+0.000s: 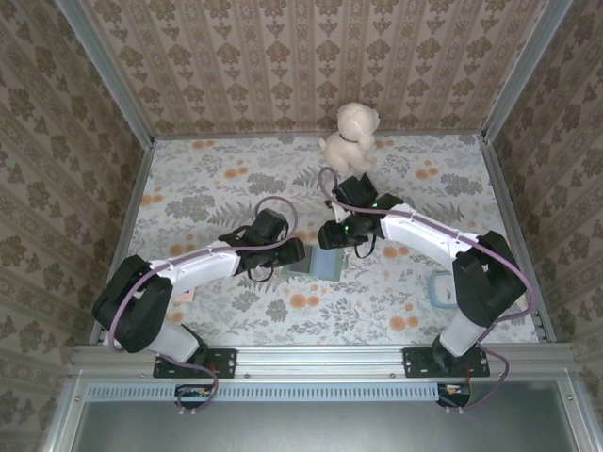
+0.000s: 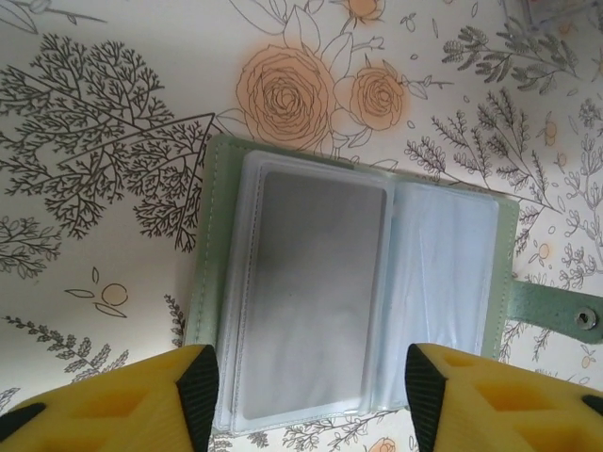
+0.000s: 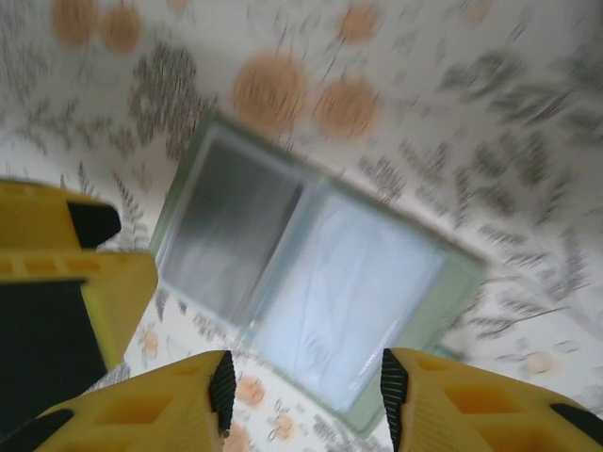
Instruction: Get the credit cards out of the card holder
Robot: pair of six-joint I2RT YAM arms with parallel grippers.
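Card holder (image 2: 353, 282) open flat: sage-green cover (image 2: 201, 273), clear plastic sleeves (image 2: 438, 282).

Damask-papered walls (image 1: 283, 56) enclose a floral-clothed table (image 1: 212, 179); even light.

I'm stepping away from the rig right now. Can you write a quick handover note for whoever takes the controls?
Left tool: open, holding nothing, fingers apart over the near edge of the card holder.
Right tool: open, empty, above the holder; its wrist view is blurred.
Card holder: lying open and flat on the table, between the two arms.
Done: holder unfolded, clear sleeves exposed.
Left: a grey card sits in one sleeve. Pull it out, then check the other sleeves.
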